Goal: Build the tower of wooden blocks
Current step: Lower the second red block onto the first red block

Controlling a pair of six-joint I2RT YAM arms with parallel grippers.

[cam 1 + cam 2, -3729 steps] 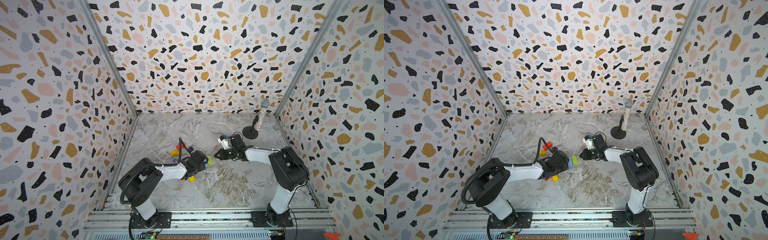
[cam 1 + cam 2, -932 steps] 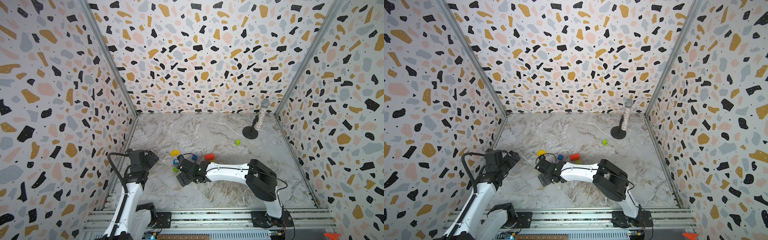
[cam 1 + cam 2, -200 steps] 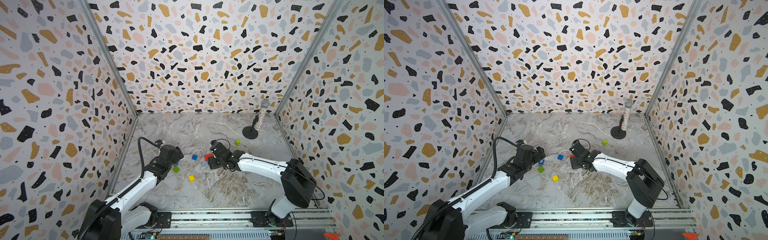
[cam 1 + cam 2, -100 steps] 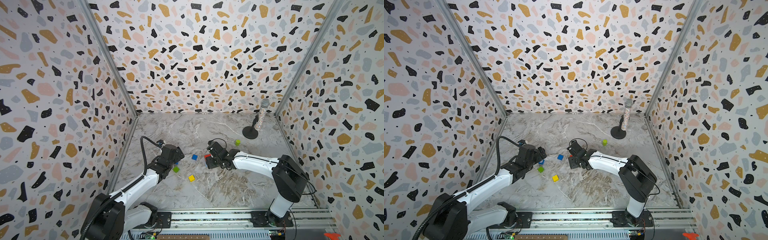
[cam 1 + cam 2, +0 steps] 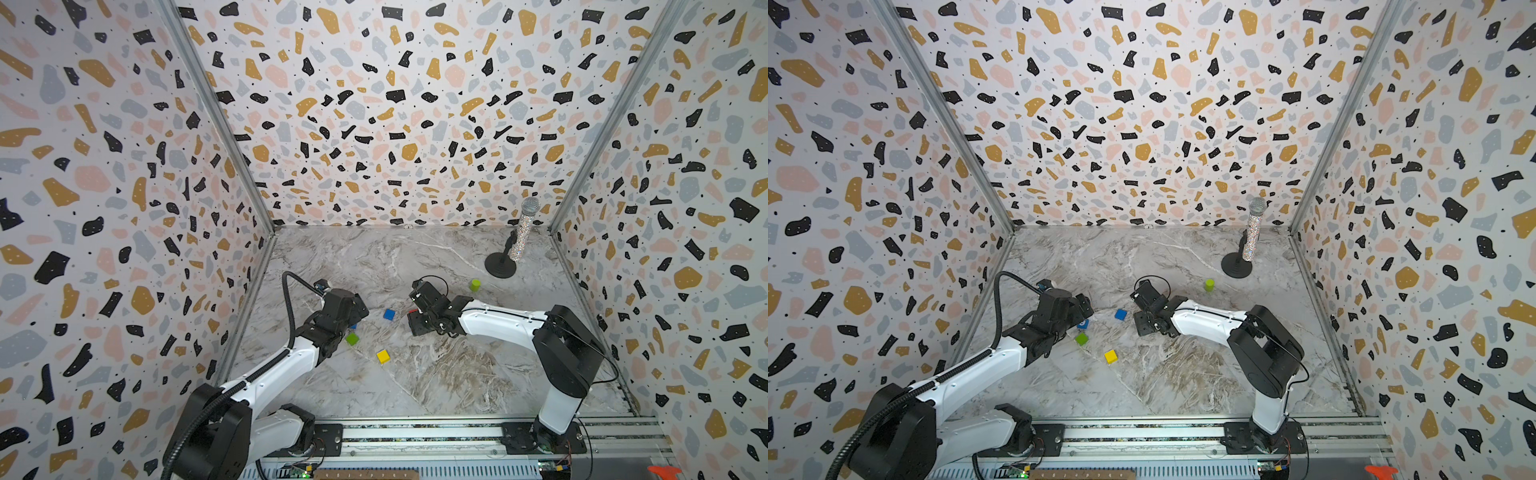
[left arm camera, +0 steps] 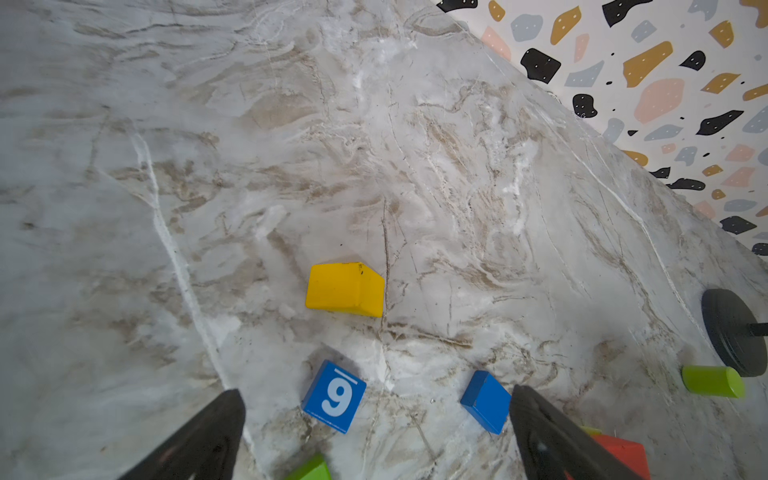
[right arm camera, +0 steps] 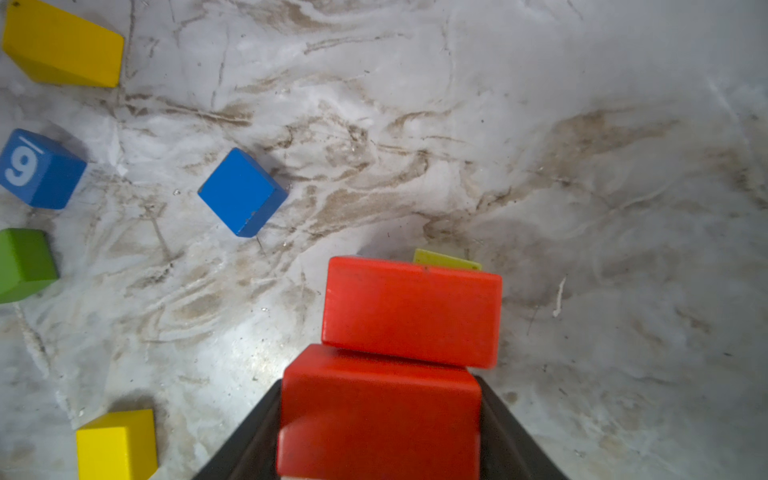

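Right hand clamped on red block, held just beside red brick, likely squaring the base. Left hand spread wide over "9" block, presumably next pick.

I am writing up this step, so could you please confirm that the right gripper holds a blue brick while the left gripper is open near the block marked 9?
Not quite: the right gripper holds a red brick, not a blue one, as the right wrist view shows. The left gripper is indeed open near the block marked 9.
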